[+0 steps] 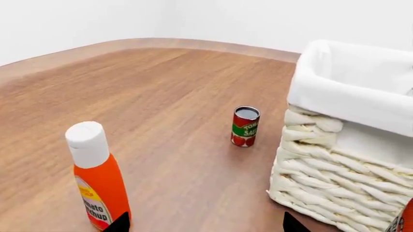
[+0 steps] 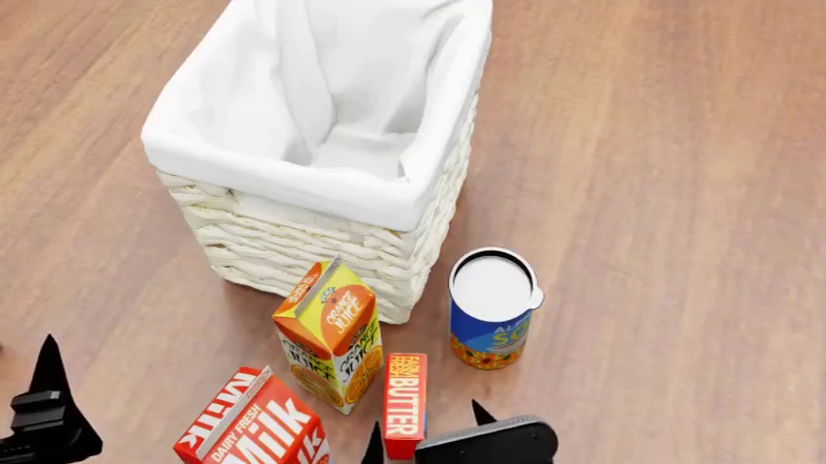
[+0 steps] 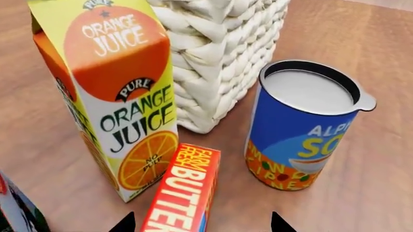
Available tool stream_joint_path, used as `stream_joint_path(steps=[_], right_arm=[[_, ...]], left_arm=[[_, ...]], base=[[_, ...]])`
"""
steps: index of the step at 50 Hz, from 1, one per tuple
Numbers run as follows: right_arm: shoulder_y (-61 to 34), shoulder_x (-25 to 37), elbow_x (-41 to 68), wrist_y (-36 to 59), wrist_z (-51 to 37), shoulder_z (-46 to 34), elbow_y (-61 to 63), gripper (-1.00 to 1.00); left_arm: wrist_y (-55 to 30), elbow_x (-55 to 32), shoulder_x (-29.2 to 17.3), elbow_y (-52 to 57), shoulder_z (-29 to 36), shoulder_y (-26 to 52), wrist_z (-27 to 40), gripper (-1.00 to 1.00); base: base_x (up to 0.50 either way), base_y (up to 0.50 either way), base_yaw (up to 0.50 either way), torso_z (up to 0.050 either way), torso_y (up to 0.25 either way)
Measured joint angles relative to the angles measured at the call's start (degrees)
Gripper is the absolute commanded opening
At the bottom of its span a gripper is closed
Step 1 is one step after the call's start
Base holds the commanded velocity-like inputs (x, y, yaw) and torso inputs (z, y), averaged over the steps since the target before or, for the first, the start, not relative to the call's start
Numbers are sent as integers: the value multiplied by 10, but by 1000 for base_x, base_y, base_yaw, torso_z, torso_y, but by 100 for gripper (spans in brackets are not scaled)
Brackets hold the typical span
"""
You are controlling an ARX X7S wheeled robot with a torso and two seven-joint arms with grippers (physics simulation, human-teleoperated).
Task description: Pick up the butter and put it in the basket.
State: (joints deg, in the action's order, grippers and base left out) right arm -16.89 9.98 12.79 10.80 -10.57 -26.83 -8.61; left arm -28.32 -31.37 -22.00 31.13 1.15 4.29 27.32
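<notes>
The butter [image 2: 404, 403] [image 3: 184, 193] is a slim red box with white lettering, lying flat on the wooden floor between the orange juice carton and the blue can. My right gripper [image 2: 427, 430] [image 3: 202, 223] hangs open just over its near end, one fingertip on each side, not touching it. The basket [image 2: 309, 246] [image 1: 335, 183], cream wicker with a white liner, stands beyond the butter. My left gripper [image 1: 205, 223] [image 2: 49, 377] is open at the lower left of the head view, holding nothing.
An orange juice carton [image 2: 329, 333] [image 3: 110, 96] and a red-and-white milk carton [image 2: 251, 425] stand left of the butter. A blue soup can [image 2: 490, 309] [image 3: 303, 125] stands to its right. A ketchup bottle [image 1: 96, 179] and a small tomato sauce can [image 1: 245, 126] show in the left wrist view.
</notes>
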Motion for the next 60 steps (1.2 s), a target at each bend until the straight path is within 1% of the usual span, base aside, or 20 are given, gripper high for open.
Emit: stream_joint_path(steps=[46, 47, 60], right_arm=[[-54, -14, 26, -16, 28, -15, -115, 100], [-55, -14, 26, -17, 28, -16, -116, -100], [-51, -13, 40, -31, 26, -21, -120, -100]], left_arm=[[-14, -34, -7, 31, -13, -7, 19, 100], [-14, -34, -7, 31, -13, -7, 19, 100], [-14, -39, -8, 33, -14, -7, 22, 100]], base=[[0, 0, 0, 0, 0], [0, 0, 0, 0, 0], [0, 0, 0, 0, 0]])
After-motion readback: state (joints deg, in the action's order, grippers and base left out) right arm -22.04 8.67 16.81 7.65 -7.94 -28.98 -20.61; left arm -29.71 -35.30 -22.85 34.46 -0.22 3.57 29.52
